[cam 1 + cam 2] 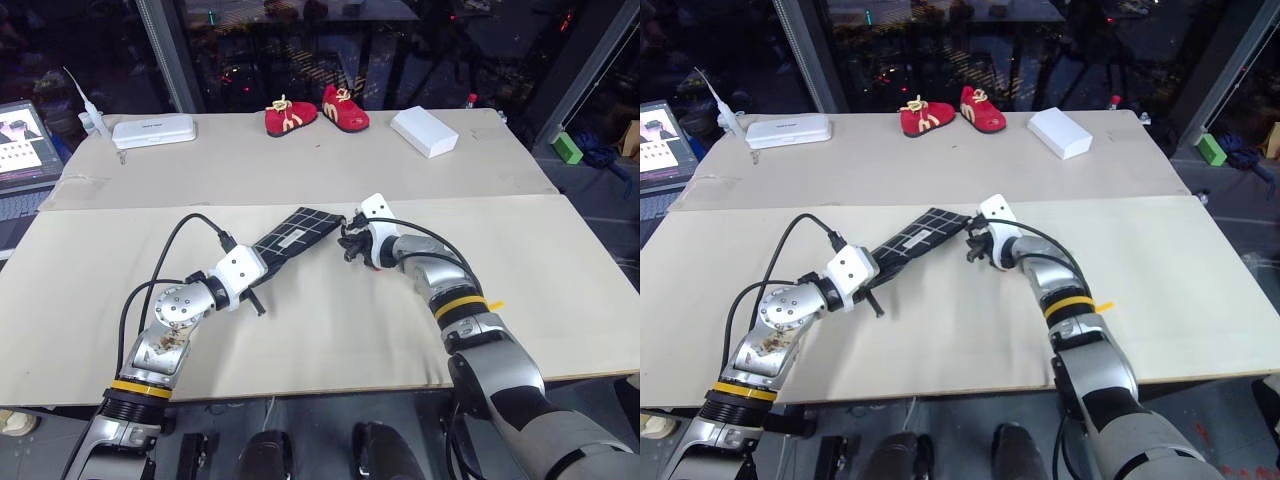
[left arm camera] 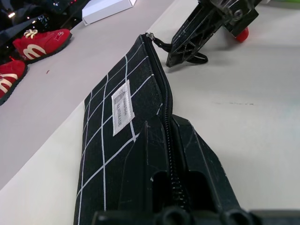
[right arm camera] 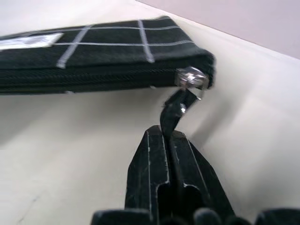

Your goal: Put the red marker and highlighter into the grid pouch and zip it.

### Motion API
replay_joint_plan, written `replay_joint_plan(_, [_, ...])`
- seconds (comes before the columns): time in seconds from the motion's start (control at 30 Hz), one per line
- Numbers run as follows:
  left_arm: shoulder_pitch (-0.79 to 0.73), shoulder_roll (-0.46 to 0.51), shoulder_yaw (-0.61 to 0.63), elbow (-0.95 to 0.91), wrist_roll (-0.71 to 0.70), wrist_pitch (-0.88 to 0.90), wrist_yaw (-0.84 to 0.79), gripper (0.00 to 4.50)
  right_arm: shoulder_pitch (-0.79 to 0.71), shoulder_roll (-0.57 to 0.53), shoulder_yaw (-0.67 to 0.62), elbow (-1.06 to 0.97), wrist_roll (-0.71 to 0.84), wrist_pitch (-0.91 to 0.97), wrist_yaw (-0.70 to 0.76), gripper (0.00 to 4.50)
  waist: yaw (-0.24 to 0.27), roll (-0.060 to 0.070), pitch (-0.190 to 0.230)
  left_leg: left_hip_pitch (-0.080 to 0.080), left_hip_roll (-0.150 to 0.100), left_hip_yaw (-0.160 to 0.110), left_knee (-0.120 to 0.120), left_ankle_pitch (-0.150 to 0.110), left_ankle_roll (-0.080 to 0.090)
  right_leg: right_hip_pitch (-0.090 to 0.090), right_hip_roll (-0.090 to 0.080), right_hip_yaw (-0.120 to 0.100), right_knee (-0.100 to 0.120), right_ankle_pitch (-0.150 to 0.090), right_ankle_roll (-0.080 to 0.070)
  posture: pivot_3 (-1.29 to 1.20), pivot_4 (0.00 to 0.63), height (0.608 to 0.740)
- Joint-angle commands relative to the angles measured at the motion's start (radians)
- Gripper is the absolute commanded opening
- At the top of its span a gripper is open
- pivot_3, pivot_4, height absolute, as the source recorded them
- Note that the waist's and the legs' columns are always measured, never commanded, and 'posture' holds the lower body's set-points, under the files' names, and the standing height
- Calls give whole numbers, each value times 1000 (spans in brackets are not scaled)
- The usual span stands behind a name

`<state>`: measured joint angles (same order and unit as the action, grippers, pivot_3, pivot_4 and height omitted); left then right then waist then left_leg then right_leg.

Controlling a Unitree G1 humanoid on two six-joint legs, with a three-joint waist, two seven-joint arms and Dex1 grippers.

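Right end effector (image 3: 168,136) angled, on pull cord (image 3: 171,111)

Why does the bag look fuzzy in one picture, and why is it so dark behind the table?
Right wrist view: the pouch sits too close, so its edge and zipper pull blur. Left eye view: the windows show night, dotted with little lights, while the table is evenly lit.

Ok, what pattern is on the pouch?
Black grid pouch with thin white lines; clearest in the left wrist view.
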<state>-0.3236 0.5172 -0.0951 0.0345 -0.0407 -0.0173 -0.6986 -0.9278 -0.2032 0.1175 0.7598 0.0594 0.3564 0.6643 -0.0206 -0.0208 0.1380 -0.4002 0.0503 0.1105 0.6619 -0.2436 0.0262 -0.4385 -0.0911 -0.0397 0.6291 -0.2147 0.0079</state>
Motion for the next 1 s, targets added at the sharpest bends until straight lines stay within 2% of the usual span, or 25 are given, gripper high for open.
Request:
replay_joint_plan(0.03, [-10, -1, 11, -29, -5, -11, 5, 0, -1, -5, 14, -82, 0, -14, 43, 98, 0, 0, 0, 0, 0, 0, 0, 0, 0, 0, 0, 0, 0, 0, 0, 0, 150, 740])
replay_joint_plan(0.13, [-13, -1, 8, -24, -4, -13, 0, 0, 22, -10, 40, -128, -3, -6, 86, 98, 1, 0, 0, 0, 0, 0, 0, 0, 0, 0, 0, 0, 0, 0, 0, 0, 150, 740])
replay_joint_plan(0.3, [-18, -2, 6, -15, -7, -16, -6, 0, 108, -34, 121, -313, 25, 40, 252, 98, 3, 0, 0, 0, 0, 0, 0, 0, 0, 0, 0, 0, 0, 0, 0, 0, 150, 740])
replay_joint_plan(0.37, [-20, -4, 2, -13, -7, -17, -10, 0, 116, -34, 138, -340, 20, 49, 270, 98, 4, 0, 0, 0, 0, 0, 0, 0, 0, 0, 0, 0, 0, 0, 0, 0, 150, 740])
replay_joint_plan(0.5, [-22, -9, -3, -10, -5, -19, -18, 0, 68, -6, 112, -288, 10, 37, 212, 98, 0, 0, 0, 1, 0, 0, 0, 0, 0, 0, 0, 0, 0, 0, 0, 0, 150, 740])
replay_joint_plan(0.73, [-28, -10, -7, 0, -6, -22, -36, 0, 54, 8, 114, -368, 60, 58, 280, 98, 4, 0, 0, 0, 0, 0, 0, 0, 0, 0, 0, 0, 1, 0, 0, 0, 150, 740])
replay_joint_plan(0.87, [-44, -21, -19, 15, -5, -26, -50, 0, 108, -16, 177, -550, 113, 128, 406, 98, 7, 0, 0, -1, 0, -1, 0, 0, 0, 0, 0, -1, 1, 0, 0, 0, 150, 740])
replay_joint_plan(1.0, [-52, -27, -20, 25, -4, -28, -52, 0, 153, -58, 253, -566, 50, 116, 412, 98, 6, 0, 0, 0, 0, -1, 0, 0, 0, 1, 0, -1, 0, 0, 0, 0, 150, 740])
